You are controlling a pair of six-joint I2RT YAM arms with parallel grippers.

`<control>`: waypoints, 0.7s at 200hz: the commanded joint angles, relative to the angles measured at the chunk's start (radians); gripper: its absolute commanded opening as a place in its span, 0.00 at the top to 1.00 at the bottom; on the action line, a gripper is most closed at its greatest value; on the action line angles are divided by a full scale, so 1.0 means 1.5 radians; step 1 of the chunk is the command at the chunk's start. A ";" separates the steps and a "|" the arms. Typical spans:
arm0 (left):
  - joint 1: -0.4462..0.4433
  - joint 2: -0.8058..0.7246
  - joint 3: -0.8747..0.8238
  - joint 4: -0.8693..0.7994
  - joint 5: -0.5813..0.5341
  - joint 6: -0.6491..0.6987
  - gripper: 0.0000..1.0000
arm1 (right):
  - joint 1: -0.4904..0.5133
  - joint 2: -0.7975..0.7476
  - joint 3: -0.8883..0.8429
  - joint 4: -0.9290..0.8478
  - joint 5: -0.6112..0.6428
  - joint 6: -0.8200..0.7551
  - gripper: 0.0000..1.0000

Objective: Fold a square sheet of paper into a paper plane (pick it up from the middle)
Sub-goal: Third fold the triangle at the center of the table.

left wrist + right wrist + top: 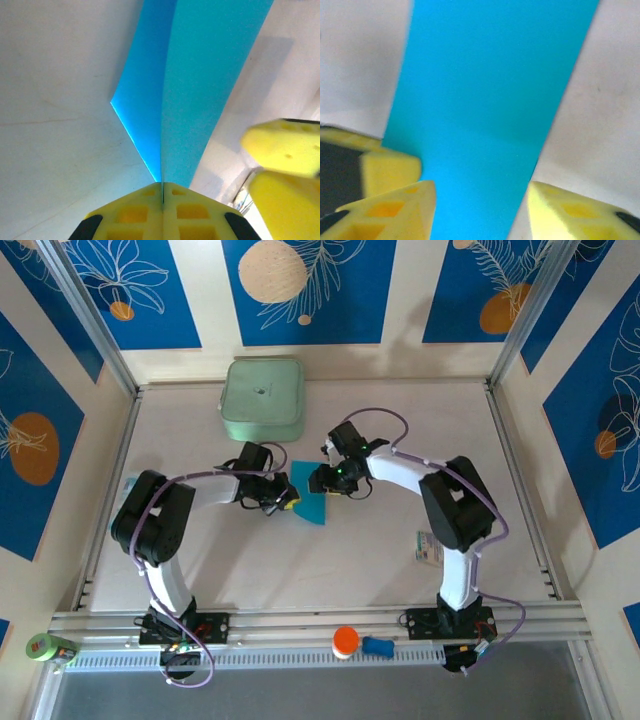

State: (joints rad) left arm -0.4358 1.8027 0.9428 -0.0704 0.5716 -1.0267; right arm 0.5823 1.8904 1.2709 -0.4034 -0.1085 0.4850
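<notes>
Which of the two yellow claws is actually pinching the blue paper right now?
The left gripper: its fingers are pressed together on a crease of the blue paper. The right gripper has its fingers apart, with paper between them.

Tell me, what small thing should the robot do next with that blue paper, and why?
Probably close the right fingers on the blue paper. They stand open on either side of the strip, gripping nothing, while the left fingers are pinched shut on the paper at its fold. A second hold would likely steady the sheet for the next crease.
</notes>
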 commanded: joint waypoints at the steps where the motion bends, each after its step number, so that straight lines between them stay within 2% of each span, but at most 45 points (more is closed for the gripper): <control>1: 0.005 -0.031 -0.016 0.026 -0.018 -0.044 1.00 | 0.033 -0.075 -0.056 0.086 0.041 -0.085 0.42; 23: 0.005 -0.037 -0.020 0.034 -0.024 -0.066 1.00 | 0.074 -0.140 -0.138 0.191 0.076 -0.135 0.37; 54: 0.005 -0.043 -0.022 0.041 -0.027 -0.089 1.00 | 0.138 -0.184 -0.229 0.331 0.178 -0.202 0.35; 76: 0.005 -0.042 -0.020 0.038 -0.027 -0.096 1.00 | 0.169 -0.163 -0.244 0.366 0.200 -0.259 0.33; 101: 0.005 -0.038 -0.021 0.046 -0.016 -0.102 1.00 | 0.204 -0.142 -0.289 0.461 0.221 -0.338 0.33; 140: 0.005 -0.043 -0.021 0.040 -0.014 -0.103 1.00 | 0.218 -0.095 -0.292 0.503 0.275 -0.372 0.38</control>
State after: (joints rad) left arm -0.4358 1.7622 0.9203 -0.0132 0.5423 -1.1732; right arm 0.8993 1.7111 0.8463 0.2440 0.2226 0.0059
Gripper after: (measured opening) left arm 0.054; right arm 0.641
